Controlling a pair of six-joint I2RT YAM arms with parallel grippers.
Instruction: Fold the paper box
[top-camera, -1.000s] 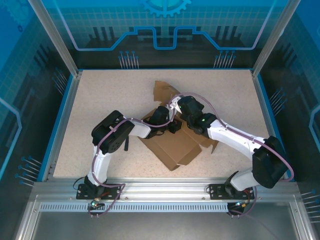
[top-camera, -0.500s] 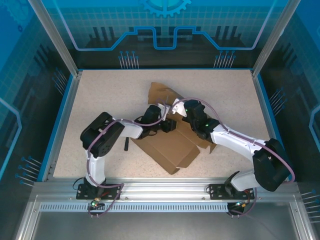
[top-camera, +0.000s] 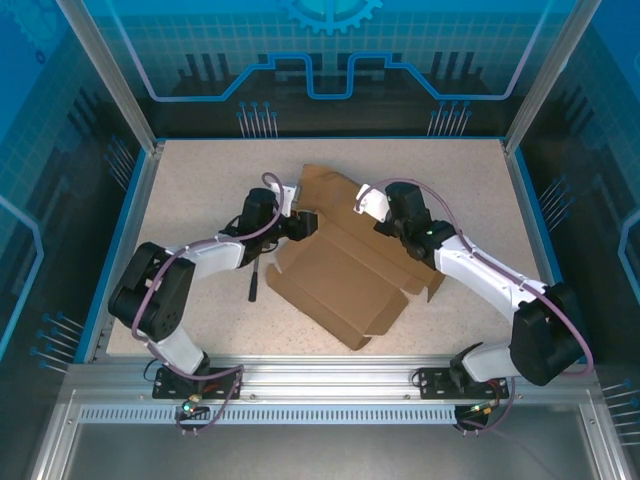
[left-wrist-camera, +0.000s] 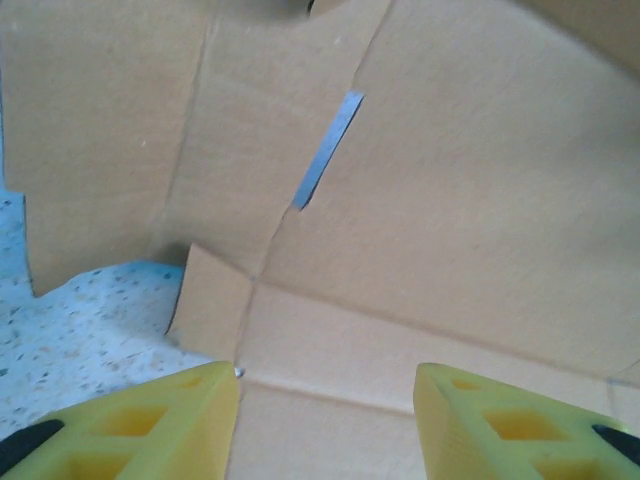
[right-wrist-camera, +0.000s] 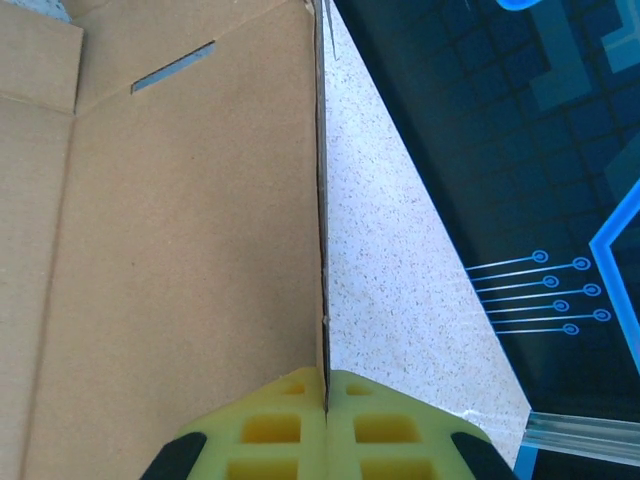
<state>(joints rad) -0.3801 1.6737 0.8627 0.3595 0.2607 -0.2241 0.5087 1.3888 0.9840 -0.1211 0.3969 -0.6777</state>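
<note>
Pinching thin flat wall of creased brown paper box (top-camera: 335, 280), right end effector (right-wrist-camera: 325, 382) clenched, left end effector (left-wrist-camera: 322, 388) released

Paper box (top-camera: 335, 280): we see plain brown cardboard, matt and smooth, creased at its folds.
Table (top-camera: 200, 190): we see a pale speckled top, matt and finely grained.
Fingers (left-wrist-camera: 130, 425): we see yellow, matt moulding with hollows.
Rail (top-camera: 330, 378): we see bare silvery metal.
Arm shells (top-camera: 480, 278): we see white glossy plastic.

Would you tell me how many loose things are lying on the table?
2: the cardboard box in the middle, and a small black tool just left of it. Others may be hidden under the box.
</note>
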